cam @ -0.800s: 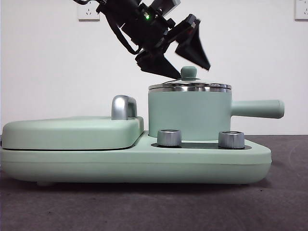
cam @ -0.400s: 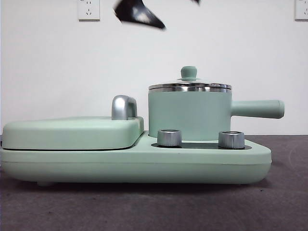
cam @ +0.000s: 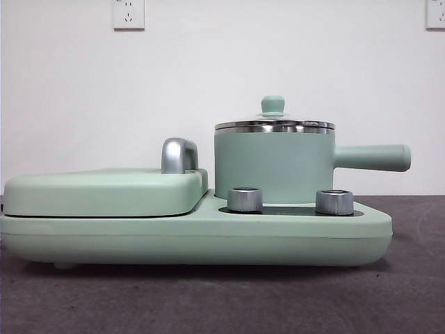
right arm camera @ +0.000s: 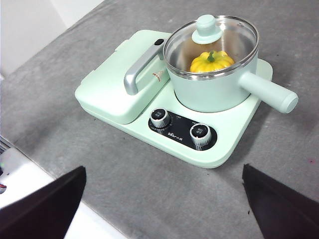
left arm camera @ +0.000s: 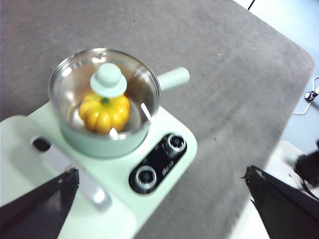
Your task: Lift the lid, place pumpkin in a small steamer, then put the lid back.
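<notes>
**Lid on, pumpkin inside, both pincers clear**

You're looking down from the left gripper [left arm camera: 159,199], and its jaws stand wide apart with nothing between them. The small steamer [left arm camera: 107,134] sits well below and ahead of that pincer, well apart from both tips. The lid [left arm camera: 102,82] rests flat on the pot's steel rim, knob at centre, and through the glass you can see the pumpkin [left arm camera: 103,112] sitting on the pot's floor, stem up under the knob. That is why the pumpkin looks dimmed: it is under glass, not out in the open.

Your right gripper [right arm camera: 162,199] is likewise spread wide and empty, high over the table, with the whole appliance base [right arm camera: 149,134] ahead of it and the steamer at the far side, its side handle pointing away from the griddle cover [right arm camera: 114,84].

From table height neither pincer shows at all; the lid sits level on the rim, no tilt that you can see.

Judging by this, all three steps look done. Nothing seems left to grasp, so the spread jaws fit a right arm that is simply waiting and a left arm still moving away.
</notes>
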You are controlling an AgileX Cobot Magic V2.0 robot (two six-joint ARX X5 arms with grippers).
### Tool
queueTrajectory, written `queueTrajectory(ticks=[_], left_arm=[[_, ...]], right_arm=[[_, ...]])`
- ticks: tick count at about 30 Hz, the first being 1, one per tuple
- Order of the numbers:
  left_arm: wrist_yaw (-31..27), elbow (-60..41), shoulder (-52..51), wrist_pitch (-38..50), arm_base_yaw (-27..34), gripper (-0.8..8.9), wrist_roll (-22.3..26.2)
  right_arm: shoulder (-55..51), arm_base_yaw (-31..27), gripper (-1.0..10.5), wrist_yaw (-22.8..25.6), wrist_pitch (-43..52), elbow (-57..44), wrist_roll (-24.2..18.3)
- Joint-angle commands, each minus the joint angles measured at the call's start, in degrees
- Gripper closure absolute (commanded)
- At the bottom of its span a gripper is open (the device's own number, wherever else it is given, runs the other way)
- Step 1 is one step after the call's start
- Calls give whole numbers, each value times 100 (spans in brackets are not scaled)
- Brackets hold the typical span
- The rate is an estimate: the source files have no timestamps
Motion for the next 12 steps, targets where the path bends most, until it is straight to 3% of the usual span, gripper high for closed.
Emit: queueTrajectory(ticks=[1,6,12], left_arm=[[22,9,-417,-350,20,254,77],[22,-553,-1440,-754,52,254,28],[22,-1722,-2970,-634,50,257,-321]], right_arm=[[9,50,461,0,50,26,162],[9,50,461,2,52,26,251],[9,50,461,2,50,26,251]])
